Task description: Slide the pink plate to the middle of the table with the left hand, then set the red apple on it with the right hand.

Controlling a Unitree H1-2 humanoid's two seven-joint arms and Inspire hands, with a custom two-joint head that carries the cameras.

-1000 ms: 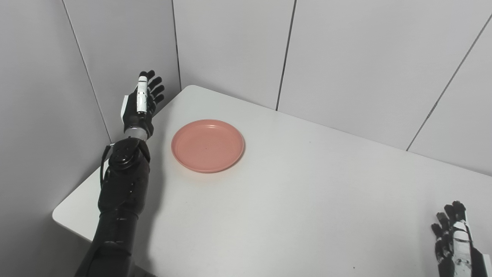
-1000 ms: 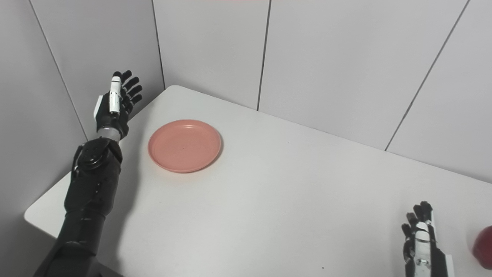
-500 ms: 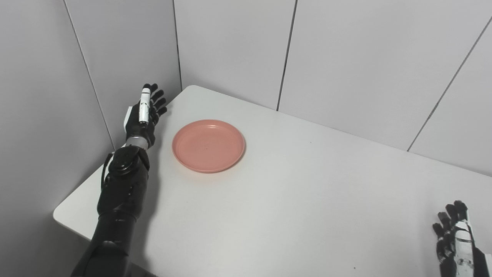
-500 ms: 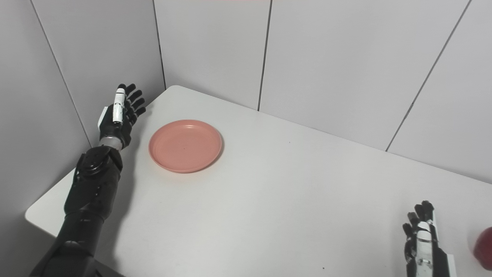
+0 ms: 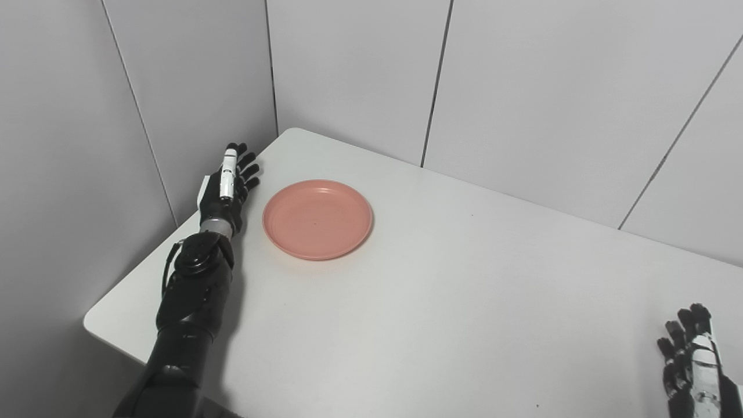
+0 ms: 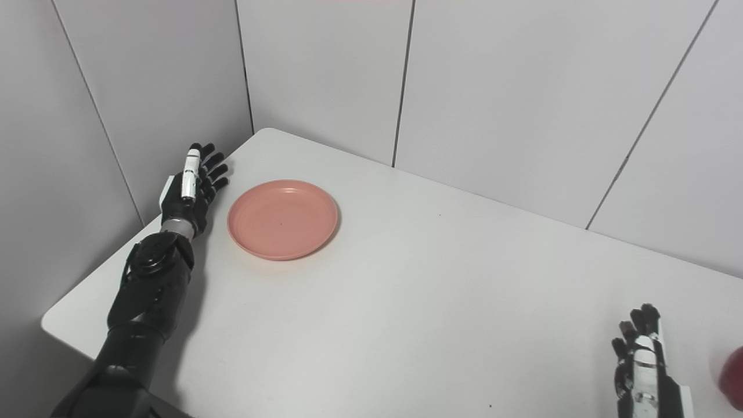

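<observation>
- The pink plate (image 5: 317, 218) lies flat on the white table (image 5: 441, 302), toward the table's far left corner, at about ten o'clock from the table's middle.
- The left hand (image 5: 227, 187) is at nine o'clock of the plate, just beside its rim with a narrow strip of table showing between them; whether it rests on the table or hangs just above it, I cannot tell.
- That hand holds nothing; its fingers (image 5: 248, 168) are stretched out and slightly spread, pointing to twelve o'clock toward the wall (image 5: 191, 87), with the hand standing on edge.
- The right hand (image 6: 641, 371) is at the near right corner of the table, at about four o'clock from the plate and well apart from it; it holds nothing, and its fingers are apart and point away from the robot.
- The red apple (image 6: 732, 378) shows only in the right eye view, cut by the picture's right edge, at three o'clock of the right hand, near it but not touching.
</observation>
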